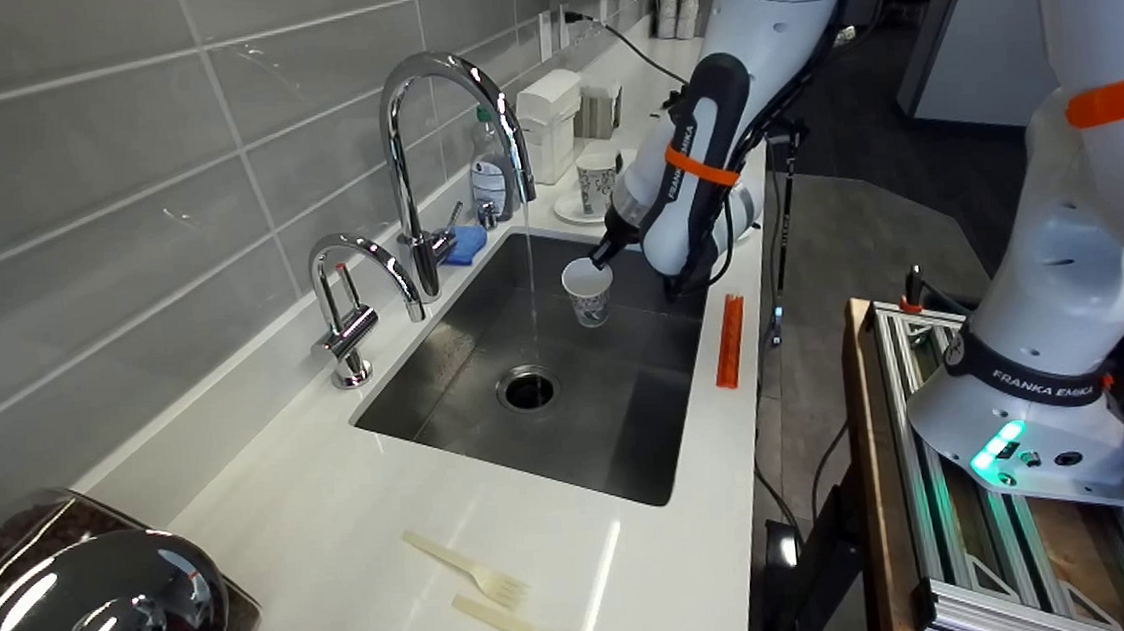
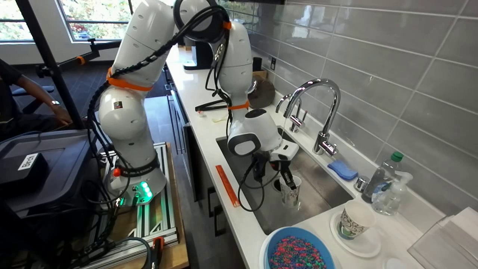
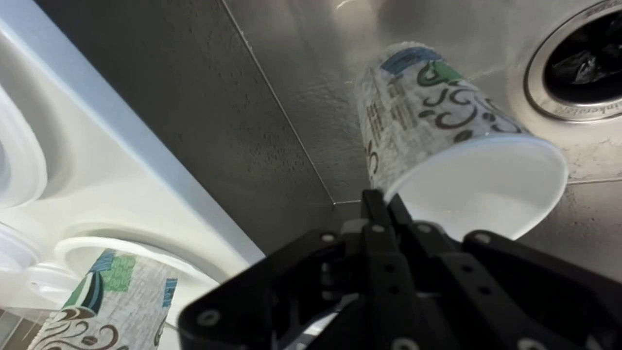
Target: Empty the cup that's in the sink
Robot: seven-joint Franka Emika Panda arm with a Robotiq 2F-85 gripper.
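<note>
A white paper cup [image 1: 589, 298] with a brown swirl print hangs in the air over the steel sink [image 1: 618, 391]. My gripper [image 3: 387, 199] is shut on its rim, one finger inside the cup and one outside. In both exterior views the cup stands roughly upright, clear of the sink floor. The wrist view looks into its mouth, where the wall is plain white; whether liquid sits deeper I cannot tell. The round drain [image 1: 528, 388] lies in the sink floor, beside the cup in the wrist view.
A thin stream of water falls from the tall chrome faucet [image 1: 399, 158] near the cup. A smaller tap [image 1: 348, 342] stands beside it. On the counter are another printed cup [image 2: 354, 220] on a plate, a blue bowl [image 2: 274, 236] and an orange strip [image 1: 730, 340].
</note>
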